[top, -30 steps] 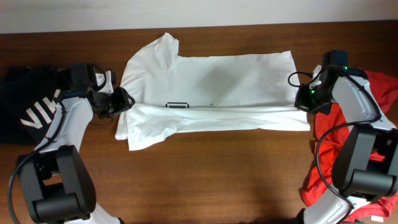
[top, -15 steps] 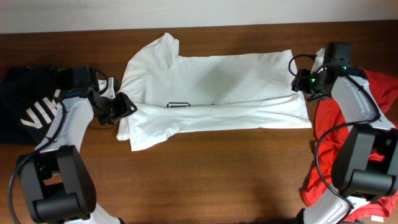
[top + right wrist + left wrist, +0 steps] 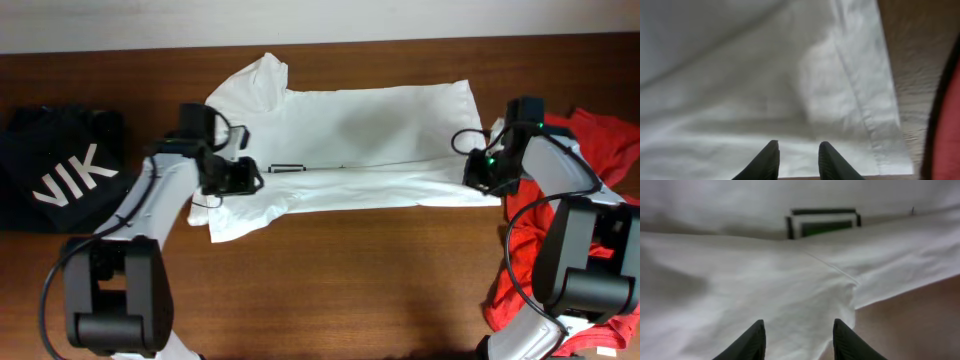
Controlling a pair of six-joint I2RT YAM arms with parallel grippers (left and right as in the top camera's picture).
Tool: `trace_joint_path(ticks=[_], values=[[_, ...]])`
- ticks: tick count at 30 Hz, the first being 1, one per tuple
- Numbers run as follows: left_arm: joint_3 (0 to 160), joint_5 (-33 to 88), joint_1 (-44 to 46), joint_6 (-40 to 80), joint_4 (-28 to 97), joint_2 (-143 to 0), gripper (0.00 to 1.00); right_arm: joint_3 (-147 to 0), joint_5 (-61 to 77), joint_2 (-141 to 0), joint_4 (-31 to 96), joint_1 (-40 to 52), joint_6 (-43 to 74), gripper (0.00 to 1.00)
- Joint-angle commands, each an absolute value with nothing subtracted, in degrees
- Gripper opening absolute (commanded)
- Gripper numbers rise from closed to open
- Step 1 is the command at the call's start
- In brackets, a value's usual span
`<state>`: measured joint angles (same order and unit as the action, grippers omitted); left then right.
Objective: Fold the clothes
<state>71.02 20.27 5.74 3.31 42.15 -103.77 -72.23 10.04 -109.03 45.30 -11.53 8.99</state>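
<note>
The white T-shirt (image 3: 350, 130) lies flat across the table with its front long edge folded over toward the middle. Its green print shows in the left wrist view (image 3: 822, 222). My left gripper (image 3: 243, 176) is open and empty, hovering over the shirt's left part by the folded edge (image 3: 799, 330). My right gripper (image 3: 478, 172) is open and empty over the shirt's right hem corner (image 3: 799, 150). The hem seam (image 3: 860, 100) runs beside the right fingers.
A black garment with white letters (image 3: 60, 180) lies at the table's left end. A red-orange T-shirt (image 3: 600, 140) is heaped at the right end, next to the right arm. Bare wood table (image 3: 350, 280) lies in front of the shirt.
My left gripper has moved right, from the shirt's left edge to over the shirt. My right gripper has moved from the back right corner toward the front right corner.
</note>
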Motion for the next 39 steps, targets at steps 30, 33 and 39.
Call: trace_joint_path(ticks=[30, 33, 39], values=[[76.84, -9.52, 21.34, 1.67, 45.71, -109.36, 0.00, -69.32, 9.67, -109.67, 43.70, -11.27, 9.02, 0.29], [80.58, -9.52, 20.43, 1.67, 44.07, -109.36, 0.00, -69.32, 9.67, -109.67, 43.70, -11.27, 9.02, 0.29], [81.89, -8.62, 19.20, 1.67, 37.93, -109.73, 0.52, -69.32, 9.67, -109.67, 43.70, -11.27, 9.02, 0.29]])
